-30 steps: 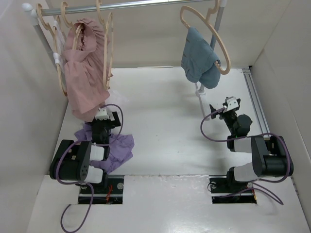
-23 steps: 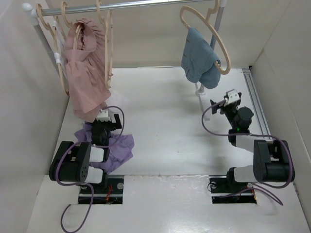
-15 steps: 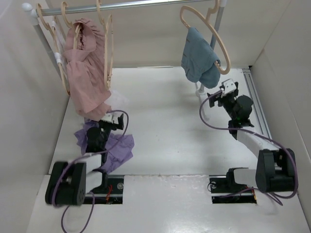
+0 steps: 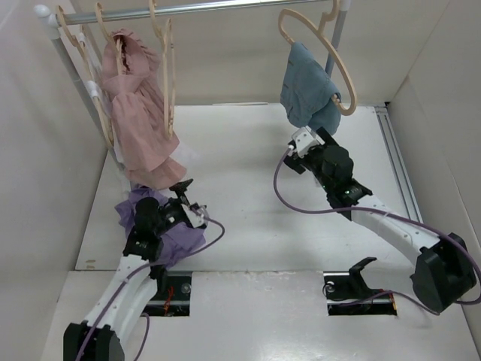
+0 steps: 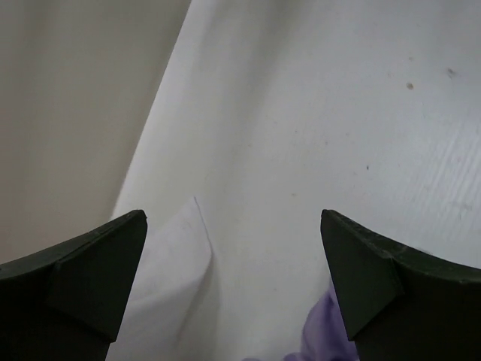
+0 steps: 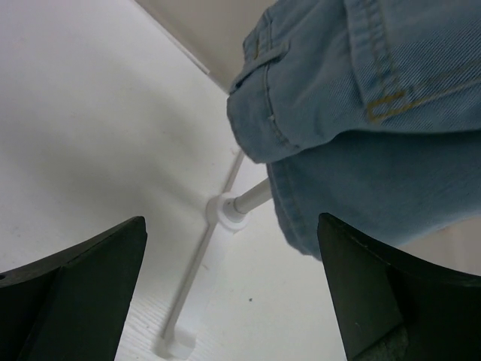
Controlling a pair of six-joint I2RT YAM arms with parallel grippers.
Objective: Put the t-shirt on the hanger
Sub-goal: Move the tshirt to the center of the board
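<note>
My arms have both reached forward: left fingers (image 5: 83, 289) wide open, empty, beside the one t-shirt (image 4: 180, 239); right fingers (image 6: 75, 282) likewise, just below the blue garment (image 4: 307, 94) (two garments hang).

A metal clothes rail (image 4: 203, 7) spans the far end of a white counter (image 4: 248, 195). Plain cream walls close the space in: a back wall (image 4: 225, 68) behind the rail, a left wall (image 4: 34, 195) beside its capped end, and a right wall (image 4: 447, 105) past its other end. Below the rail's right end a grey post (image 4: 337, 30) comes down to a white foot (image 6: 225, 212) on the counter. A metal strip (image 4: 398, 165) lies along the counter to the right of that post. The light is soft and even, with faint shadows under the rail.
</note>
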